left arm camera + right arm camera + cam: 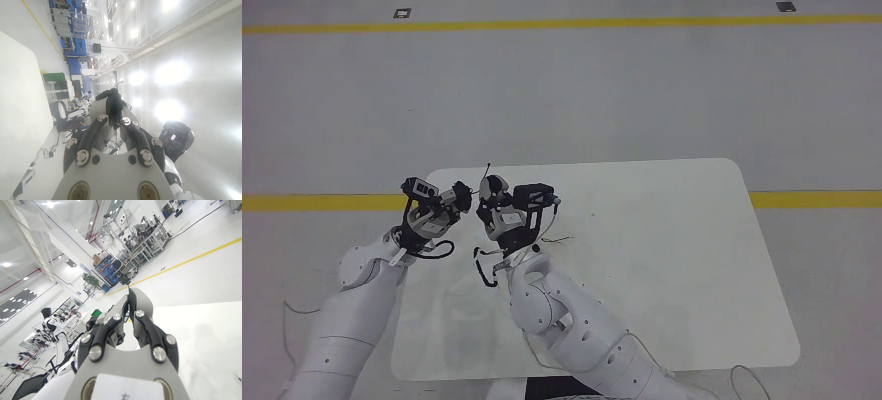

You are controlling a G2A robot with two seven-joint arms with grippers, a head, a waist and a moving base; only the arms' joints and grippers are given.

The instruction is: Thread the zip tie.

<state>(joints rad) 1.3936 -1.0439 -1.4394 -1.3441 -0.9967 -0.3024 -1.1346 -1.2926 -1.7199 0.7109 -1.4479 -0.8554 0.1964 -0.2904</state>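
Firmly pinched, ready for threading

Clamped in the closed jaws of left gripper [113,97] and right gripper [130,294]: thin black zip tie [128,286], tip poking past the fingertips, raised over the far-left part of the white table [692,250]. Probably light, springy, slick; best pinched close behind the tip to prevent bowing.

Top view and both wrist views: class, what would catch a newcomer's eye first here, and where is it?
First, the two arms held up close together over the far left part of the white table. The left end effector and the right end effector are each shut on the thin black zip tie, whose tip pokes out past the fingertips.
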